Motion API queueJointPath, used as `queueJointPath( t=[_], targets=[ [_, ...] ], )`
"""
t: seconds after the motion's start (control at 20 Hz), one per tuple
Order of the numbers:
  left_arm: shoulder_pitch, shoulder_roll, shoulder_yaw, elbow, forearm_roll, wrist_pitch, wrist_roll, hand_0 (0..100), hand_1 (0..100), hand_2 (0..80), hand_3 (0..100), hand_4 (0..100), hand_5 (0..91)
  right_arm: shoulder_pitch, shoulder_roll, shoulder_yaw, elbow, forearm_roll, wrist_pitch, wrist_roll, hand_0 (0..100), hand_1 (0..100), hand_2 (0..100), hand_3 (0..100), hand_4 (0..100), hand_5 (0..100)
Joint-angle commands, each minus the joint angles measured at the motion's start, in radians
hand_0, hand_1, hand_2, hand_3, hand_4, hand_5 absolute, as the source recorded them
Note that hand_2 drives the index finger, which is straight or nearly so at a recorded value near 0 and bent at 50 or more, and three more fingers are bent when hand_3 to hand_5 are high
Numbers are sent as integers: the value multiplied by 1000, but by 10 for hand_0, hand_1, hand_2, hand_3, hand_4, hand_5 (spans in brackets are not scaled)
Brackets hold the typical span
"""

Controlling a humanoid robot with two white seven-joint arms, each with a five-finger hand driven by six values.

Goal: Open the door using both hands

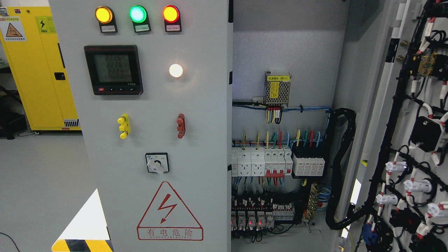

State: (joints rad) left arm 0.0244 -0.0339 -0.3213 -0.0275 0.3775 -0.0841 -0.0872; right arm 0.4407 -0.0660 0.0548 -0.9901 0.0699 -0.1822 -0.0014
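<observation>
Hands: neither of mine shows in the head view, so I cannot tell whether they are wide, narrow or holding anything.

Right door (402, 122): swung wide open, right of the closed left door, its inner face toward me and covered in black cables and white connectors. Where it lies relative to my hands I cannot say.

Left door (157, 140): closed, flat on to me. It carries three lamps (137, 14) along the top, a meter (113, 69) below them, a rotary switch (157, 163) lower down and a red warning triangle (169, 213) near the bottom.

Cabinet interior (280, 164): exposed just right of the left door's edge, with rows of breakers and coloured wires.

Yellow cabinet (38, 66): well left of the left door, standing behind it.

Risks, as I judge them: the lamps are lit, so the panel is probably live; a blind reach could stray into the wiring or snag the cables on the open door, and a grab at the left door's face could knock the switch.
</observation>
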Motion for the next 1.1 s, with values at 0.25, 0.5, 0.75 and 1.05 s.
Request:
queueJointPath(
  t=[0.25,0.5,0.75,1.05],
  targets=[
    [-49,-4,4,-6,-2,1,1,0,0,0,0,0,0,164,-113,112,-1059,-126,0,-5,214,143,0,0,0,0],
    [-49,-12,2,-8,-5,1,0,0,0,0,0,0,0,155,-117,138,-1098,-130,-95,-6,214,143,0,0,0,0],
    [-49,-14,2,-8,-5,-2,0,0,0,0,0,0,0,63,-114,211,-1098,-130,-158,-17,214,143,0,0,0,0],
    [-50,-4,2,-8,-6,-6,1,0,0,0,0,0,0,-81,-98,280,-1092,-143,-148,-8,214,143,0,0,0,0]
  ],
)
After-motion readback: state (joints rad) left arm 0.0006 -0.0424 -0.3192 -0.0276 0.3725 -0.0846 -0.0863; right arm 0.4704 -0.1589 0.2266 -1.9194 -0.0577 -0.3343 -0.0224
